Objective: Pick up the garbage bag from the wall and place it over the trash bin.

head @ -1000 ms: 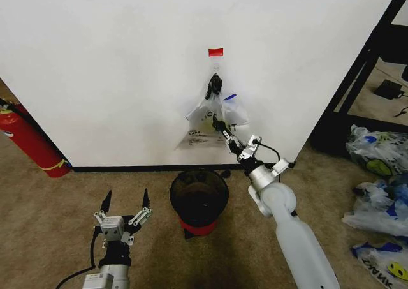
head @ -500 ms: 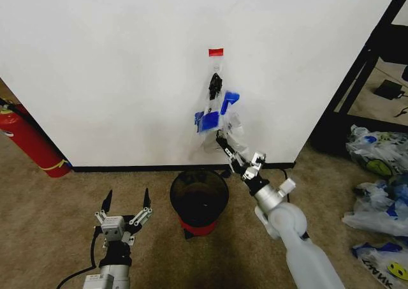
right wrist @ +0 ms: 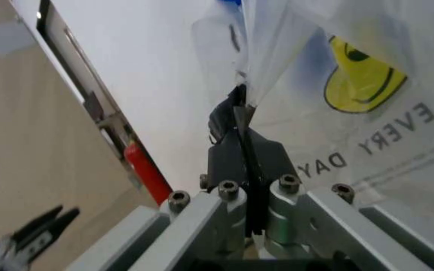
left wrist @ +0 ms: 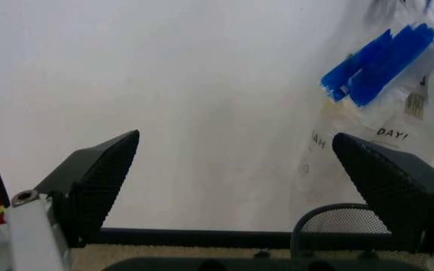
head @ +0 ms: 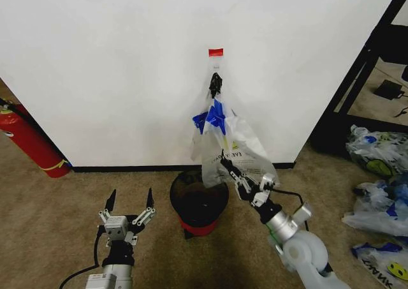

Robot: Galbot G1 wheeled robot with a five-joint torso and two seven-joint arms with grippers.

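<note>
Black-fingered left tool (head: 130, 201) hovers open over the carpet, left of the trash bin (head: 199, 200). The garbage bag (head: 231, 147) hangs long-axis down from the wall (head: 115, 72), just above the bin's far rim; the nearer right tool (head: 237, 177) pinches its lower edge.

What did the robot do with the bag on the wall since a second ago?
The right end effector, shut on the garbage bag, pulled back from the wall and down toward the trash bin, stretching the bag out below its hook. The left end effector stayed open by the bin, which did not move.
</note>
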